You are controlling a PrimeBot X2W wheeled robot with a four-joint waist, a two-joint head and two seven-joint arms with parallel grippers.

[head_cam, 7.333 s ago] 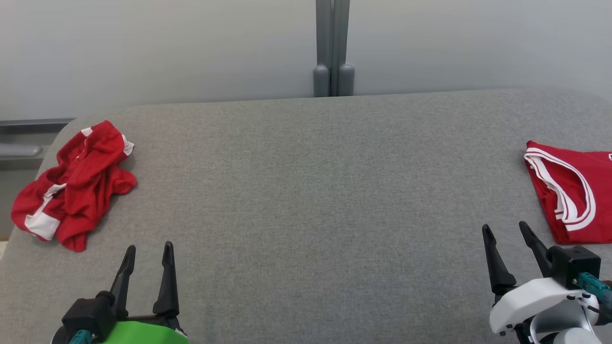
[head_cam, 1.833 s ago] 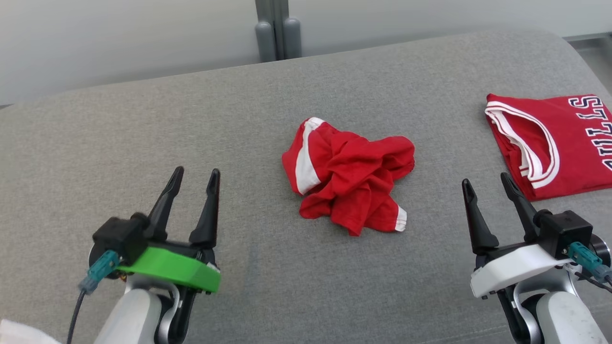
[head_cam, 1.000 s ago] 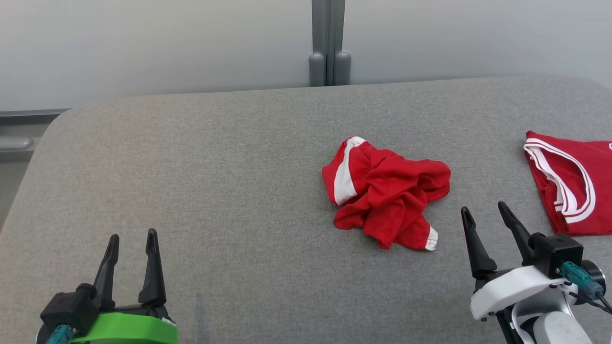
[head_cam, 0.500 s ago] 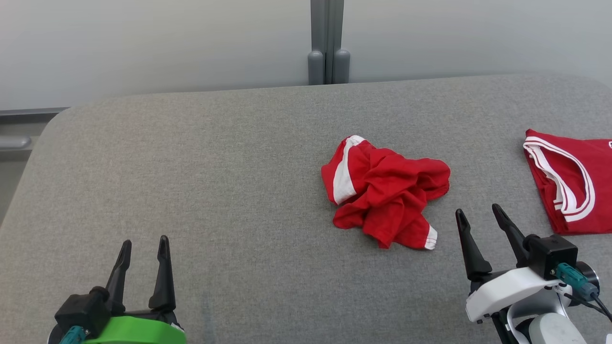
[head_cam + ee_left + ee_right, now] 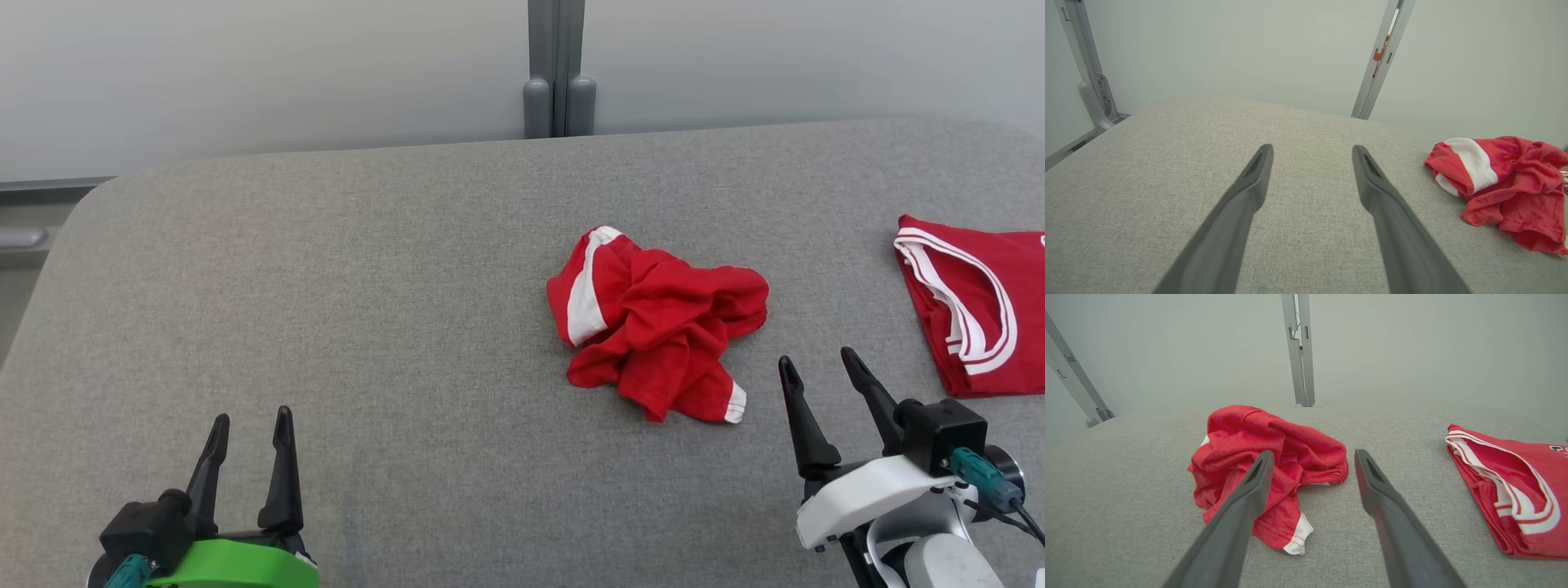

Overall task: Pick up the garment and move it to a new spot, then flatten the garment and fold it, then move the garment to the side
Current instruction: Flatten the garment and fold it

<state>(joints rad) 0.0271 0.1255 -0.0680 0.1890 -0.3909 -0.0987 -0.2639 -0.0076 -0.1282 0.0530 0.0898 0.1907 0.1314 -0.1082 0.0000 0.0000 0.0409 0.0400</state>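
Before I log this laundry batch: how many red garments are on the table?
2. A crumpled red garment lies near the middle of the grey table; a folded red jersey lies at its right side, cut off by the head view's edge, so more could lie beyond.

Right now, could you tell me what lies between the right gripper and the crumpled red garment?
Nothing: in the head view, that stretch between the right gripper and the crumpled red garment is bare grey tabletop; they are not touching.
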